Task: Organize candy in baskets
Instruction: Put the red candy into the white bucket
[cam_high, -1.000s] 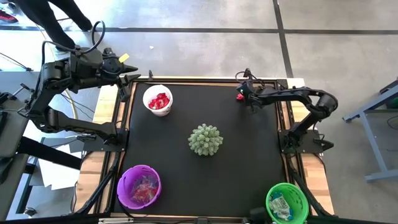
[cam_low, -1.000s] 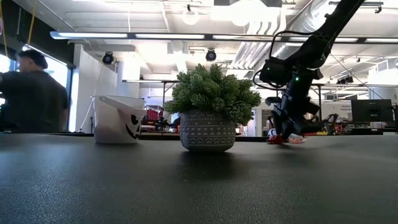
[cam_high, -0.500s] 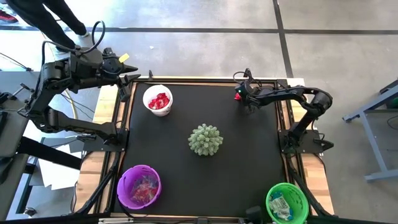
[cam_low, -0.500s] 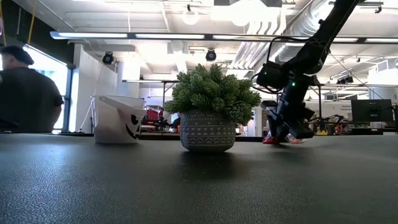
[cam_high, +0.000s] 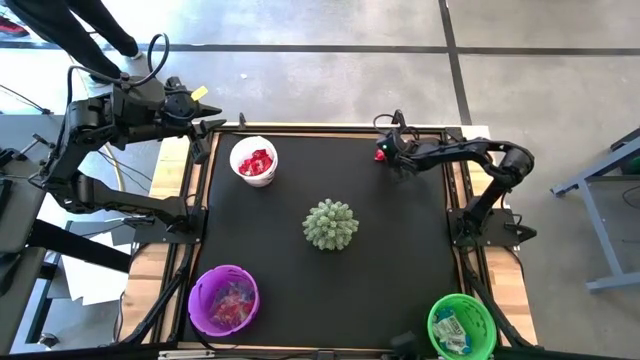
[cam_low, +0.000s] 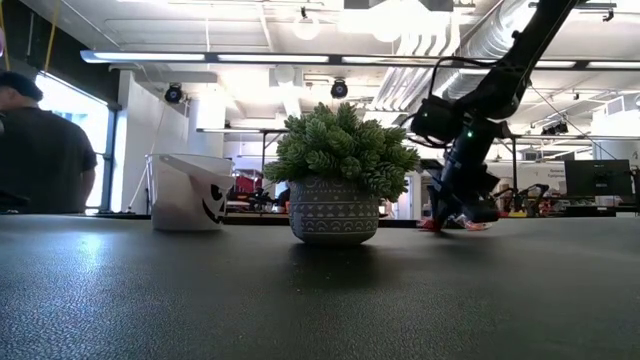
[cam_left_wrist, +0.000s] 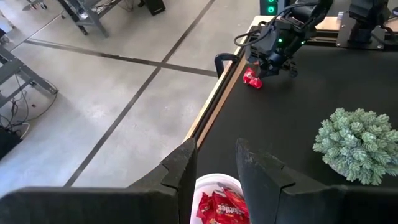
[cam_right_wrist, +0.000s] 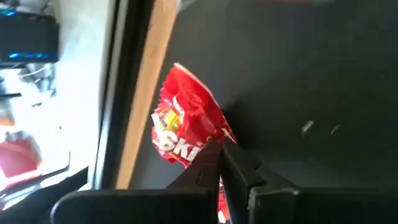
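Note:
My right gripper (cam_high: 384, 154) is at the table's far edge, right of the middle, shut on a red wrapped candy (cam_right_wrist: 185, 122), which also shows in the low view (cam_low: 430, 225) and the left wrist view (cam_left_wrist: 252, 79). My left gripper (cam_left_wrist: 216, 163) is open and empty, raised over the table's far left corner (cam_high: 210, 128) beside the white basket (cam_high: 254, 160), which holds red candy. The purple basket (cam_high: 224, 300) at the near left holds mixed candy. The green basket (cam_high: 462, 325) at the near right holds blue-and-silver candy. My right gripper pinches the red candy's wrapper at its edge (cam_right_wrist: 205, 138) between its two shut fingertips. The rest of the wrapper sticks out past the fingertips. The candy sits low at the black mat by the far edge; I cannot tell whether it is clear of the mat.
A spiky pale-green plant in a grey pot (cam_high: 330, 224) stands in the middle of the mat. The wooden table rim (cam_right_wrist: 146, 87) runs right beside the held candy. A person (cam_low: 40, 150) stands beyond the far left corner.
My right gripper has gone a little toward the table's left edge along the far edge, staying shut on the red candy, which has moved with it at mat height. The person behind the table has stepped further left.

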